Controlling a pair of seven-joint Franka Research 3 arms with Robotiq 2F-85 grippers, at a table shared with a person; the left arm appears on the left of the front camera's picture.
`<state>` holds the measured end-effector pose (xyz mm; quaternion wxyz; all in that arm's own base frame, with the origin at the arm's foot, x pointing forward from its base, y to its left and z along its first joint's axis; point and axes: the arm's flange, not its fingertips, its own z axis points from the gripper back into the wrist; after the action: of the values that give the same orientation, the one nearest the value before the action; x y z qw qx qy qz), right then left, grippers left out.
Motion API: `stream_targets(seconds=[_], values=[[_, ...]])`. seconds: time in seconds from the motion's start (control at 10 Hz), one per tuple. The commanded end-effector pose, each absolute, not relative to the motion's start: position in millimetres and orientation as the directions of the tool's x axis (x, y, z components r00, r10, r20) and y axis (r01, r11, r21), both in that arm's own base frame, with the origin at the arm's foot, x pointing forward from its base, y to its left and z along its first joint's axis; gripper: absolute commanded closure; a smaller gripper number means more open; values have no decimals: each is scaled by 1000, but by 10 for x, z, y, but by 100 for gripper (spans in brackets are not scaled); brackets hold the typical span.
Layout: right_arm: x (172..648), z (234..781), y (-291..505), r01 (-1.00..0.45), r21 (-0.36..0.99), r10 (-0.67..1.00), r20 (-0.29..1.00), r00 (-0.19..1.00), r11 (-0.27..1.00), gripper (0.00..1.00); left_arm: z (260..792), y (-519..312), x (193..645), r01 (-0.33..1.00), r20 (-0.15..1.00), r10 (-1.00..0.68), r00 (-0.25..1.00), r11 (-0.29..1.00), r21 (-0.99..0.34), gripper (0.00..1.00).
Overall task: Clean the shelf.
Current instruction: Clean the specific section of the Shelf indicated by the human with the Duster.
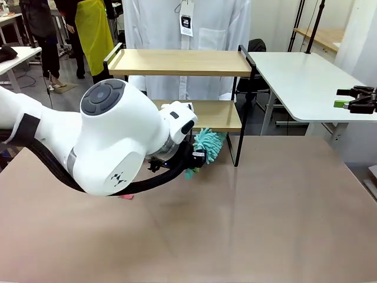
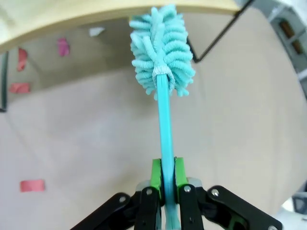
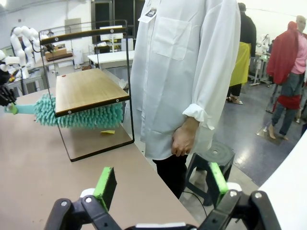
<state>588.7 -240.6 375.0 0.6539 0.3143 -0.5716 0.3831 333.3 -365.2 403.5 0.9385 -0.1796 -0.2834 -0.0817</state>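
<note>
The shelf point(image 1: 177, 62) stands at the table's far side, two light wooden boards in a thin black frame. My left gripper point(image 1: 197, 158) is shut on the handle of a teal fluffy duster point(image 1: 207, 144). In the left wrist view the green pads point(image 2: 156, 173) clamp the handle, and the duster head point(image 2: 163, 52) reaches to the lower board's edge point(image 2: 72, 17). From the right wrist view the duster point(image 3: 76, 115) lies under the lower board point(image 3: 88, 88), just above the tabletop. My right gripper point(image 3: 162, 182) is open and holds nothing; it hovers at the far right point(image 1: 356, 100) over a white table.
A person in a white shirt point(image 3: 177, 72) stands behind the shelf, one hand point(image 3: 184, 139) hanging down. Pink and red paper scraps point(image 2: 19, 87) lie on the beige tabletop under the shelf, another point(image 2: 32, 185) lies nearer, and a yellow scrap point(image 3: 108, 132) sits by the frame. A black stool point(image 3: 211, 158) is beside the person.
</note>
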Motion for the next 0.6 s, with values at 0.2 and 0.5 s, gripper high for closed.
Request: stream_targets(seconds=[0.2,0.5], values=[[5899,3789,-2385,-860,-35,148,988,48,510,0,3759,-4386,3296,191,591,22,807,936,-296,87],[5899,3789,-2385,-860,-35,148,988,48,510,0,3672,-4436,3305,198,570,18,822,928,-314,87]])
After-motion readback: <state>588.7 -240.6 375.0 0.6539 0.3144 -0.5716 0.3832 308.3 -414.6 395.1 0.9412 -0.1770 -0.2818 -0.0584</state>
